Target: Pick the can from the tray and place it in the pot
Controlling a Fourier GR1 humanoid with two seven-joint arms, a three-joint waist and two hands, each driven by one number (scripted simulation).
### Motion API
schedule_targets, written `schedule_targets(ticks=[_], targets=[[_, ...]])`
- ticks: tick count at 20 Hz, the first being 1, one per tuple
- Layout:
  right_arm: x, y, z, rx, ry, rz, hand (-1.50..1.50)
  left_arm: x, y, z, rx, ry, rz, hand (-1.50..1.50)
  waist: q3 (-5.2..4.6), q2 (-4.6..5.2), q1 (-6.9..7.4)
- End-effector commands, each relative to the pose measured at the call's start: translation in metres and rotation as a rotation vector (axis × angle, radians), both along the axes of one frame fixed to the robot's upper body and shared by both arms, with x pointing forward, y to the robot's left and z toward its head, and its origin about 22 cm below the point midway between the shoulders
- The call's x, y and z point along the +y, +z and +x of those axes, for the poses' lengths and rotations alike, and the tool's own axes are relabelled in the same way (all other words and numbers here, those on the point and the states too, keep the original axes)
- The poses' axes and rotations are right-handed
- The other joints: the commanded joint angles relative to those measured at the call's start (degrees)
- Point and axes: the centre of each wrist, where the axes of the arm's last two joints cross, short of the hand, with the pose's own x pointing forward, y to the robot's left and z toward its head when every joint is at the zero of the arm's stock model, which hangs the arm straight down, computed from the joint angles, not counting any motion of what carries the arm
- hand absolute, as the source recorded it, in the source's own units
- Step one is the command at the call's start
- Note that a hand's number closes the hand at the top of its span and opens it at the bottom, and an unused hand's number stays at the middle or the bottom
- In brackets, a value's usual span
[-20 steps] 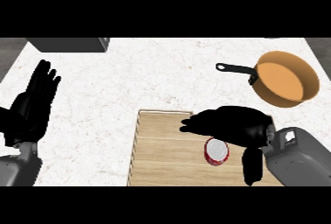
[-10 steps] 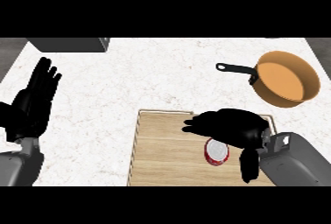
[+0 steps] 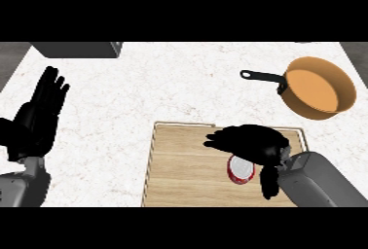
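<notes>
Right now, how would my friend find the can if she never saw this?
Look for the wooden tray on the white counter. The can sits on its right side, below the black right robot hand. It is small, round, red-rimmed with a white top.

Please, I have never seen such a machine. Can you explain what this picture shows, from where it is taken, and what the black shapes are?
The view looks steeply down from a humanoid robot's head onto a kitchen counter. The black shapes are its hands on grey forearms. The left hand rests open at the left, fingers up. The right hand is over a wooden tray, fingers pointing left, just above a red and white can; I cannot tell whether it grips the can. An orange pot with a black handle stands at the upper right.
</notes>
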Motion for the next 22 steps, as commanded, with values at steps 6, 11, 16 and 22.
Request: schedule_targets(ticks=[6, 11, 16, 22], targets=[[0.006, -0.001, 0.015, -0.054, 0.169, 0.014, 1.5, -0.001, 0.004, 0.004, 0.006, -0.007, 0.003, 0.0, 0.01, 0.03, 0.21], [0.021, -0.03, 0.001, -0.034, 0.161, 0.013, 1.5, -0.005, 0.015, 0.002, 0.007, 0.01, 0.01, 0.0, 0.01, -0.03, 0.01], [0.039, -0.024, 0.003, -0.059, -0.182, 0.077, 1.5, -0.007, -0.007, -0.003, 0.013, 0.022, -0.002, 0.0, -0.06, -0.38, -0.96], [0.062, -0.015, -0.002, -0.131, -0.619, 0.133, 1.5, -0.01, 0.002, -0.001, 0.006, 0.002, 0.009, 0.0, -0.04, -0.4, 0.02]])
